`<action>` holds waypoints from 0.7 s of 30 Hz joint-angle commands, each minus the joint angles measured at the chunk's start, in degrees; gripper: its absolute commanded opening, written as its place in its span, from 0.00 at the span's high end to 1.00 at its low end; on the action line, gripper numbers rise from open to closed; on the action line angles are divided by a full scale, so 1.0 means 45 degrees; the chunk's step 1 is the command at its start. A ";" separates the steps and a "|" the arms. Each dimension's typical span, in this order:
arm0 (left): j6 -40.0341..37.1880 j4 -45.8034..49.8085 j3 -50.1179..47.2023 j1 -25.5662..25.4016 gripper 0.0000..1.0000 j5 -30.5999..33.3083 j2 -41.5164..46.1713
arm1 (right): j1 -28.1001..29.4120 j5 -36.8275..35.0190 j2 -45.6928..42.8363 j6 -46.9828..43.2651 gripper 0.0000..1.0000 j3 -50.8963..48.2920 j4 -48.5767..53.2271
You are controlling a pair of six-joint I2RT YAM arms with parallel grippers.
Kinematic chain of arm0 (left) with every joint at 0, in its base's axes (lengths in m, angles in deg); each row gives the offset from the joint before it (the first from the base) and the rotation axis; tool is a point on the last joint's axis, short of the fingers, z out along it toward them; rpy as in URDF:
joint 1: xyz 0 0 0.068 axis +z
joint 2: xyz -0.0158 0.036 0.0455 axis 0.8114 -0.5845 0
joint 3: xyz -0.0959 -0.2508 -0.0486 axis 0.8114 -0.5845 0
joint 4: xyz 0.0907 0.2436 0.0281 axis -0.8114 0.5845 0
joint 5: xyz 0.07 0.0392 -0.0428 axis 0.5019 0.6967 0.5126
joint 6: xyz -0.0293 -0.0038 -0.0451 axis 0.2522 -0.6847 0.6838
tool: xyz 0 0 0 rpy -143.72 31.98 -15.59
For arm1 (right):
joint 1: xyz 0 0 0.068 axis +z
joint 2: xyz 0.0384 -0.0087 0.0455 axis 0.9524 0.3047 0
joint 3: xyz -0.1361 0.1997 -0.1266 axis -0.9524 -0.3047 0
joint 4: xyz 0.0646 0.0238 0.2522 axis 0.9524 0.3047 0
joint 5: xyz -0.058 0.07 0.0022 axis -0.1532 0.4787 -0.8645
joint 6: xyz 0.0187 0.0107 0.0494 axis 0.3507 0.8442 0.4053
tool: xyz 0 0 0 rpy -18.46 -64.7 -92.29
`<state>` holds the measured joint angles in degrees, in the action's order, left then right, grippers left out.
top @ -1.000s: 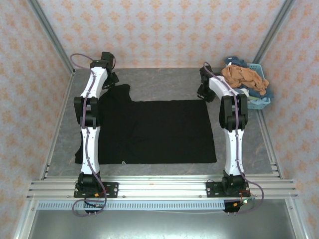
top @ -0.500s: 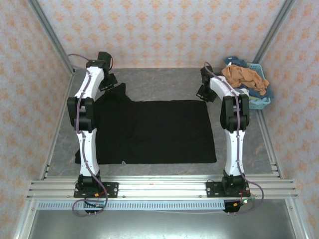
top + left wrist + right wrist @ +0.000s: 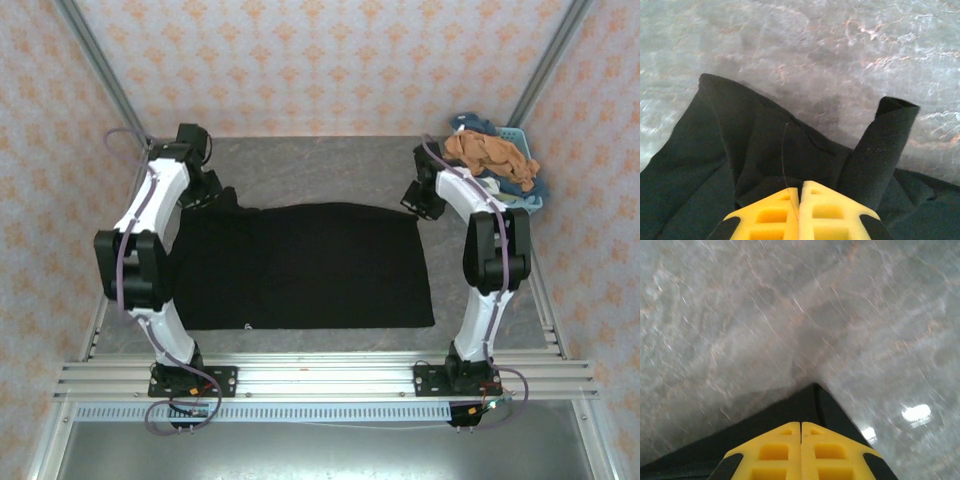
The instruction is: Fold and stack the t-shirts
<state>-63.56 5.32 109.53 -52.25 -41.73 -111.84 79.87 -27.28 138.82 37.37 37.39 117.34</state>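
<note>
The left gripper point(image 3: 205, 192) and right gripper point(image 3: 420, 200) each pinch a far corner of the black t-shirt point(image 3: 310, 265), at ten and two o'clock. The shirt lies spread mid table point(image 3: 320, 165), probably ready for folding that edge nearward.

The left arm point(image 3: 150, 205) and right arm point(image 3: 480, 225) share glossy white links, black joint housings and black bases point(image 3: 192, 380). A purplish-grey cable point(image 3: 118, 140) runs back from each tool along the links. The left tool point(image 3: 800, 186) and right tool point(image 3: 800, 426) have yellow fingers with rectangular pockets and black flanks.
</note>
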 commanded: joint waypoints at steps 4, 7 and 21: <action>0.1023 -0.0258 -0.2437 -0.0069 1.00 0.1329 0.2746 | 0.0097 -0.0625 -0.1873 0.0799 1.00 -0.2134 -0.0182; 0.1121 0.0033 -0.3528 -0.0064 1.00 0.1729 0.3666 | 0.0094 -0.0763 -0.2268 0.0911 1.00 -0.2791 -0.0130; 0.3538 0.0718 -0.7679 -0.0088 1.00 0.2489 0.7152 | 0.0441 -0.1046 -0.3877 0.1320 1.00 -0.4970 0.0292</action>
<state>-50.36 6.85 76.02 -52.36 -33.67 -81.09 81.62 -29.05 123.61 42.14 16.36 116.82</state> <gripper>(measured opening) 0.057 0.049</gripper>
